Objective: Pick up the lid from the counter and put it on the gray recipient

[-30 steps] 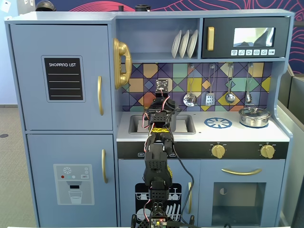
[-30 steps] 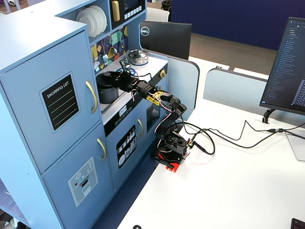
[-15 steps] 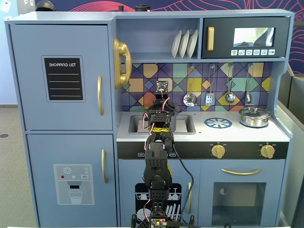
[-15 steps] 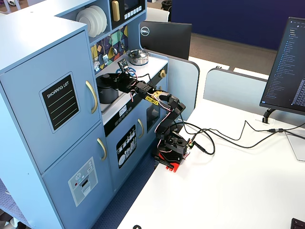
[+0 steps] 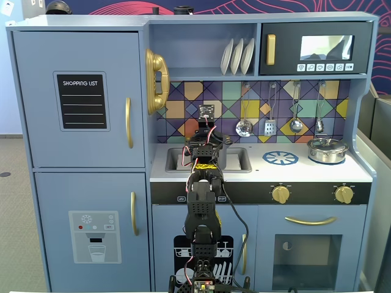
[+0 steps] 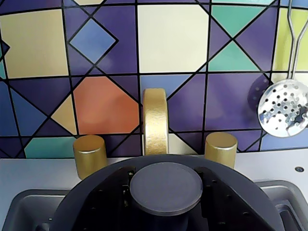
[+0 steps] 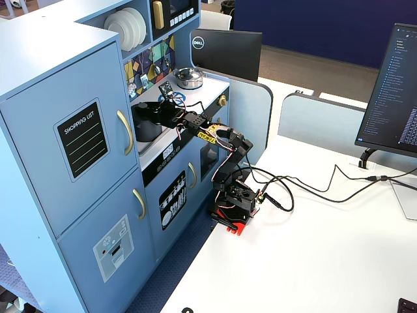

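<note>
In the wrist view the dark-gray lid (image 6: 96,202) fills the bottom, and its round knob (image 6: 166,185) sits between my two black fingers. My gripper (image 6: 166,192) is shut on the lid by that knob, over the sink, in front of the gold faucet. In a fixed view from the side, the gray recipient (image 7: 146,124) stands in the sink with my gripper (image 7: 163,116) at its top. I cannot tell whether the lid rests on the pot or hangs just above it. In a fixed view from the front, my arm hides most of the pot (image 5: 221,156).
A gold faucet (image 6: 155,120) and two gold taps (image 6: 89,155) (image 6: 221,148) stand just behind the sink (image 5: 177,160). A skimmer (image 6: 283,107) hangs on the tiled wall. A shiny silver pot (image 5: 327,149) and the blue burner mark (image 5: 280,158) lie to the right.
</note>
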Available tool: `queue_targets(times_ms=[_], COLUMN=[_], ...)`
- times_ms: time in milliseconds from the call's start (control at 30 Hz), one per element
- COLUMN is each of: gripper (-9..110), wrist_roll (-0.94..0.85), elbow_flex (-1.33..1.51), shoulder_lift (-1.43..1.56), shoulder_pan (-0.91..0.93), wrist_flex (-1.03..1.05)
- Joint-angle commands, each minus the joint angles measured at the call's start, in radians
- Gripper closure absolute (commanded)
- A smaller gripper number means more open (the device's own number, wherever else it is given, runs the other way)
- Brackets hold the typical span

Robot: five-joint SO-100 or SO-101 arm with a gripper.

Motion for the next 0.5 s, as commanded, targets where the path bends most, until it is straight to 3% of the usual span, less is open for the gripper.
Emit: queue_targets(times_ms=[0, 167, 467], gripper=[73, 63, 67], wrist_roll=[0.009, 0.021, 0.038], elbow_flex=[-0.015, 0.003, 0.012], shoulder_lift=[0.038, 0.078, 0.267], shoulder_pan=[0.035, 0.061, 0.037], wrist_flex=[-0.008, -0.028, 0.092])
